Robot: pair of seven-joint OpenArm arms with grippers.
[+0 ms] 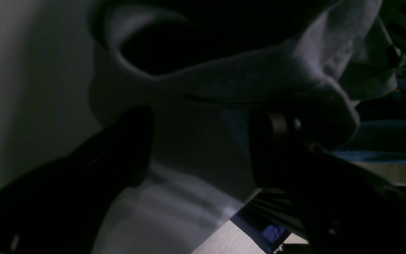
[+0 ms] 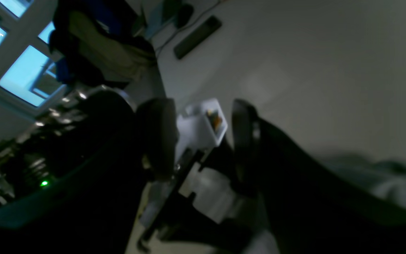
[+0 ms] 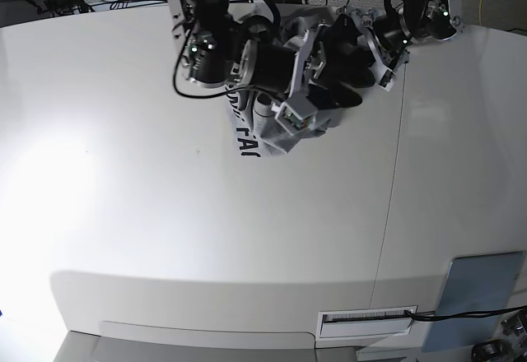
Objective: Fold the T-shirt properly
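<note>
The heather-grey T-shirt (image 3: 265,127) lies bunched at the far middle of the white table (image 3: 165,214), with some black lettering (image 3: 243,136) showing. Both arms meet over it. My left gripper (image 1: 206,130) is open, with its dark fingers (image 1: 125,141) apart. Shirt folds (image 1: 259,70) hang just beyond the tips and drape by the right-hand finger. In the base view it (image 3: 344,43) comes in from the right. My right gripper (image 2: 201,137) is open and empty, held above the table, with shirt fabric (image 2: 382,183) beside it. In the base view it (image 3: 333,90) is over the shirt's middle.
A flat grey-blue pad (image 3: 482,292) lies at the near right corner. A seam (image 3: 394,181) runs down the table's right part. A white bin (image 2: 203,123), cables and room clutter lie past the far edge.
</note>
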